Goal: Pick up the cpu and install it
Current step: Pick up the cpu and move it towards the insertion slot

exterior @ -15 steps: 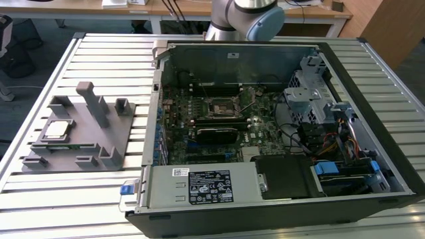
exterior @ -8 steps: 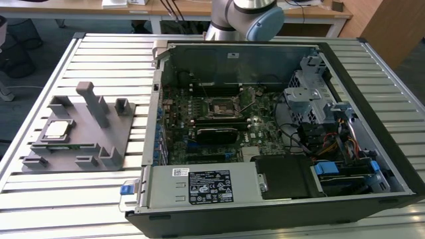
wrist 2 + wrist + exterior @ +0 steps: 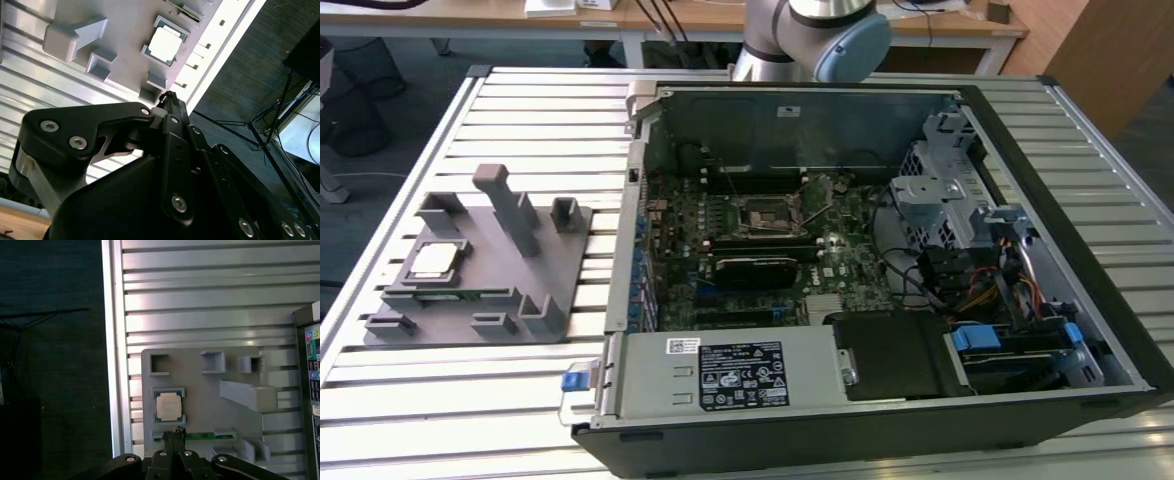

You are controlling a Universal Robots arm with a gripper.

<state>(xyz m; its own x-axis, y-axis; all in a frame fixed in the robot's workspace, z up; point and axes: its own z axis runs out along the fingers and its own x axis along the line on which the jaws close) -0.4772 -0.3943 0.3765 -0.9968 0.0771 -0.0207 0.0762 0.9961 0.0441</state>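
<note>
Pick-up not yet begun: cpu (image 3: 168, 406) sits in the grey fixture (image 3: 200, 400), well apart from the apparently vacant socket (image 3: 757, 213); gripper (image 3: 176, 431) near the cpu, fingers together, holding nothing

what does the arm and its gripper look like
The arm is silver-grey metal with a pale blue round joint cap. The gripper is matte black, built of angular linkage bars pinned with silver screws, narrowing to a slim tip.

Silver cpu (image 3: 168, 406) w/ green rim, grey fixture (image 3: 200, 392).
</note>
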